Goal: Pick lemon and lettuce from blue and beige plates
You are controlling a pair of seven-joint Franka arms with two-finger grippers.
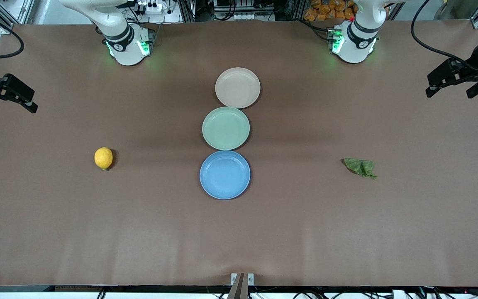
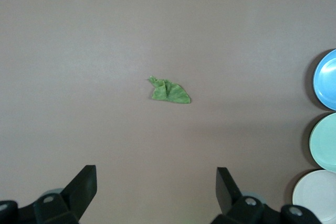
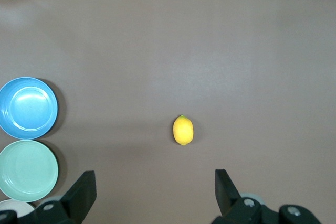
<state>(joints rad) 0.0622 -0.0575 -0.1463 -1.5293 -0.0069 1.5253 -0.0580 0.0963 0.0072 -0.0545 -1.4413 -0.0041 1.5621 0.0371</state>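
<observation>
The lemon [image 1: 103, 158] lies on the bare table toward the right arm's end, also in the right wrist view [image 3: 183, 130]. The lettuce [image 1: 360, 167] lies on the bare table toward the left arm's end, also in the left wrist view [image 2: 169, 91]. The blue plate [image 1: 225, 174] and the beige plate [image 1: 237, 87] are empty at the table's middle. My right gripper [image 1: 10, 109] is open and empty, up over the right arm's end [image 3: 154, 177]. My left gripper [image 1: 450, 92] is open and empty, up over the left arm's end [image 2: 156, 174].
A pale green plate [image 1: 225, 128] lies empty between the blue and beige plates, the three in a touching line. The blue plate is nearest the front camera. The brown table's edge [image 1: 239, 285] runs along the front.
</observation>
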